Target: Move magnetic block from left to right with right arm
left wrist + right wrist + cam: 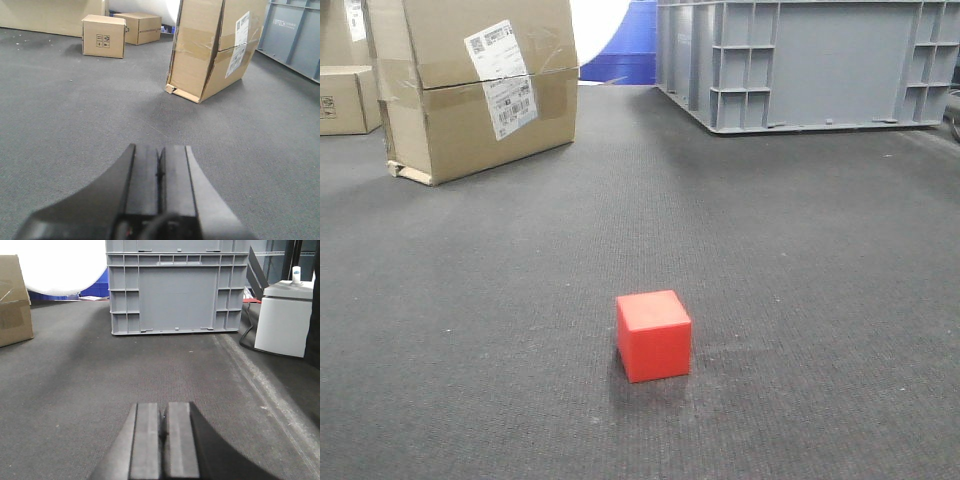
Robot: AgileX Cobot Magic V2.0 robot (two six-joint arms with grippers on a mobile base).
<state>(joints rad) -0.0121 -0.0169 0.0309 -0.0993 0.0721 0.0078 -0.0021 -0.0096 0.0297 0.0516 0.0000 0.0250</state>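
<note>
Red magnetic block (654,336) sits alone on grey carpet (800,280), well apart from cardboard box (475,85) and crate (810,60); left claw (160,172) and right claw (163,432) are both pressed closed, empty.

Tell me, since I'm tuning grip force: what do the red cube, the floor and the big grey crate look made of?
The red cube: matte, smooth, sharp-edged faces, probably plastic or painted. The floor: dark grey, fine ribbed weave, apparently low-pile carpet. The grey crate: moulded ribs and uniform colour, likely rigid plastic.
</note>
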